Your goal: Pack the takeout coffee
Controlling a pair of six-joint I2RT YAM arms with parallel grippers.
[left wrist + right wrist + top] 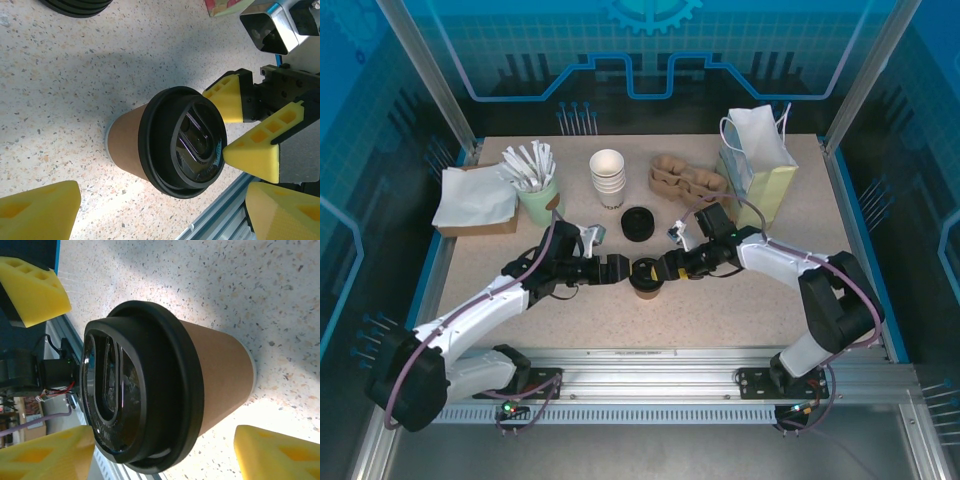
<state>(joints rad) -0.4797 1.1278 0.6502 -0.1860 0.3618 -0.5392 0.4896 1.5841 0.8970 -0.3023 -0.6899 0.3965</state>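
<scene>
The takeout coffee point(646, 282), a brown paper cup point(127, 145) with a black lid point(185, 142), stands upright on the table near the front middle. My left gripper point(623, 268) is at its left side, open, its yellow fingers point(37, 210) spread wide and clear of the cup. From the other side my right gripper point(662, 270) reaches in, open, its yellow fingertips point(252, 150) straddling the lid's rim. In the right wrist view the cup point(220, 375) lies between my right gripper's fingers point(277, 452), with a gap on the body side.
Behind the cup lie a stack of black lids point(637, 223), a stack of white cups point(608, 178), a cardboard cup carrier point(687, 182) and an open paper bag point(757, 160). A green holder of wrapped straws point(535, 195) and a napkin box point(475, 200) stand back left. The metal rail point(650, 360) runs along the front.
</scene>
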